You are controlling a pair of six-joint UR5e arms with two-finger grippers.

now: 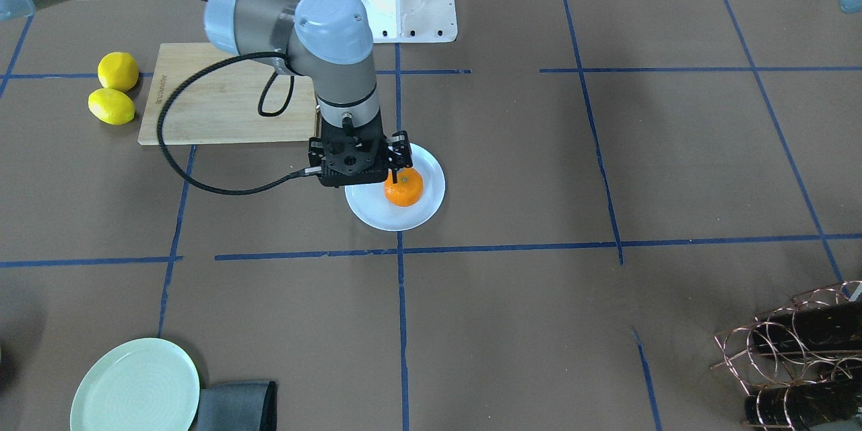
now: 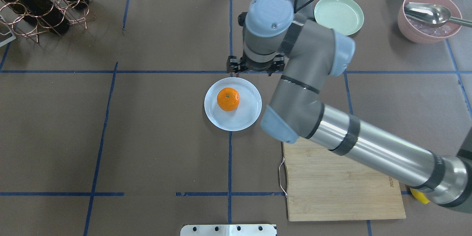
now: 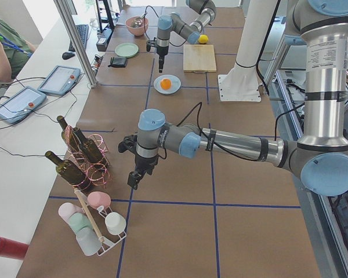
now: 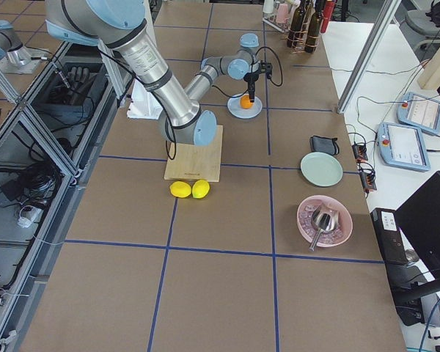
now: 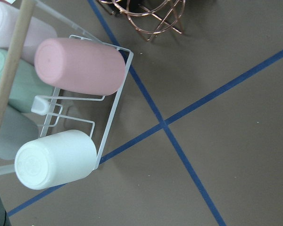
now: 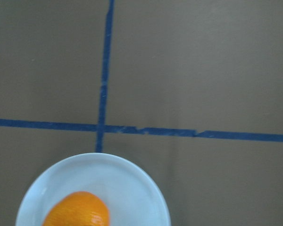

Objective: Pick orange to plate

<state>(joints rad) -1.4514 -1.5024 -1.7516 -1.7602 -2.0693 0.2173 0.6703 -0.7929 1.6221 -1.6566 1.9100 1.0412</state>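
Note:
The orange (image 2: 228, 99) sits free on the pale bluish-white plate (image 2: 247, 114), a little off its centre, stem dot up. My right gripper (image 1: 369, 178) hangs above the plate's rim on the operators' side, its linkage spread wide and open, and one dark finger (image 1: 390, 178) overlaps the orange's edge. The right wrist view looks down on the orange (image 6: 78, 209) and plate (image 6: 127, 188) at its lower edge, with no fingers showing. My left gripper (image 3: 133, 180) hovers far off over the table near the cup rack. It is wide open.
Two lemons (image 1: 118, 71) lie beside a wooden cutting board (image 1: 222, 101). A pale green plate (image 1: 135, 387) and a grey cloth (image 1: 236, 404) sit at the operators' edge. A bottle rack (image 1: 801, 357), a pink bowl with a spoon (image 2: 429, 16) and a cup rack (image 5: 70, 113) stand around.

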